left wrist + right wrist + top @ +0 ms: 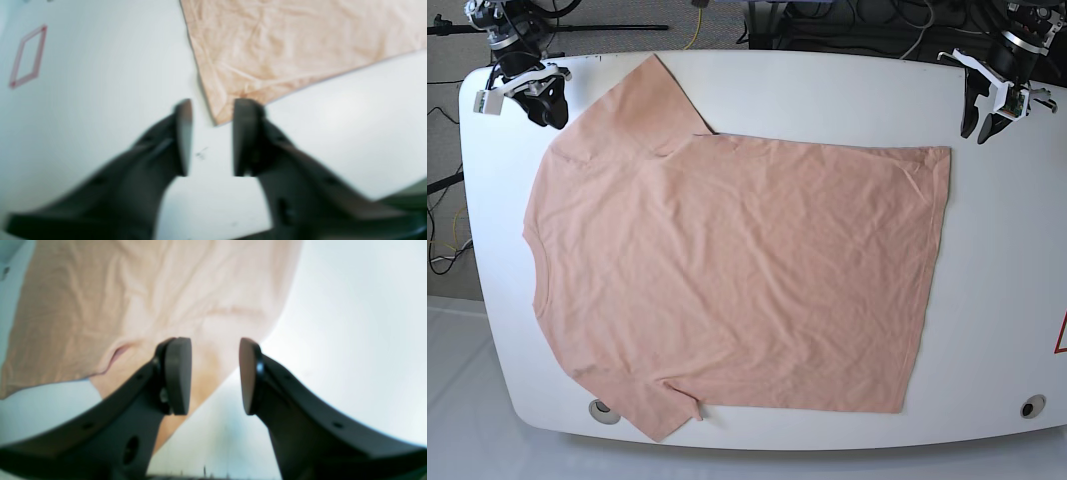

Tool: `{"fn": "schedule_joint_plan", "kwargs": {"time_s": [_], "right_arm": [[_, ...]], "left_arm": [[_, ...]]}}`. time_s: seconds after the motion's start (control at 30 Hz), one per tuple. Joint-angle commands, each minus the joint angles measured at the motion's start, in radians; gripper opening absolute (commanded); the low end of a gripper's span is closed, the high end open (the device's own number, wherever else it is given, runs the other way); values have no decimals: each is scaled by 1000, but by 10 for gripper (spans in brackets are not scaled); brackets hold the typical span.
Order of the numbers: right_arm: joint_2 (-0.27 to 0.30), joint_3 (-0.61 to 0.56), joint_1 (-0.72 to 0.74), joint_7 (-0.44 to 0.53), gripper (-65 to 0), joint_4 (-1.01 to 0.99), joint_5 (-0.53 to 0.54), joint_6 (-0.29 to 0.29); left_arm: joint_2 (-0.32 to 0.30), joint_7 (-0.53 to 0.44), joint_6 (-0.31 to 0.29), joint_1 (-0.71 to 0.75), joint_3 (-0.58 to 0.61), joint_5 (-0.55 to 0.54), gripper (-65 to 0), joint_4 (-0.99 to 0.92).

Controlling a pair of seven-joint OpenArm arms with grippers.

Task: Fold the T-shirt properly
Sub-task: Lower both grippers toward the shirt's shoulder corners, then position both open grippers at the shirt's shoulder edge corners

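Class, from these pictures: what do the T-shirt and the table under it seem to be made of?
T-shirt: soft, matte knit cloth, probably cotton; it lies limp and finely creased all over. Table: a hard, smooth white top, perhaps laminate or painted board; it catches soft glare, and its rounded edge looks rigid.

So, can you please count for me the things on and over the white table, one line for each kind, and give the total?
T-shirt, salmon-pink, lying flat: 1
Robot claws, dark, both empty with jaws apart: 2 (left claw, right claw)
Round fittings set in the table near its front edge: 2 (one, other)
Red outline marking on the table: 1
Total: 6
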Motion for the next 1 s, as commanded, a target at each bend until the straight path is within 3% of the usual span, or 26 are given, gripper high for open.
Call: {"fn": "schedule_joint_plan", "kwargs": {"time_s": [0.0, 0.13, 0.2, 0.33, 0.97], "right_arm": [[-3, 13, -6, -15, -421, -9, 37, 31], [-5, 17, -7, -32, -424, -39, 73, 44], [-5, 17, -13, -20, -426, -59, 136, 40], [-5, 15, -22, 4, -427, -73, 153, 33], [-50, 22, 42, 6, -426, -93, 65, 10]], "left_arm": [[-5, 34, 3, -6, -11, -54, -566, 21], [-3, 72, 1, -17, -15, -102, -580, 27], [-10, 77, -6, -21, -17, -142, -562, 19], [-11, 44, -5, -20, -16, -154, -476, 14], [-11, 24, 7, -75, -3, -158, -464, -20]]}}
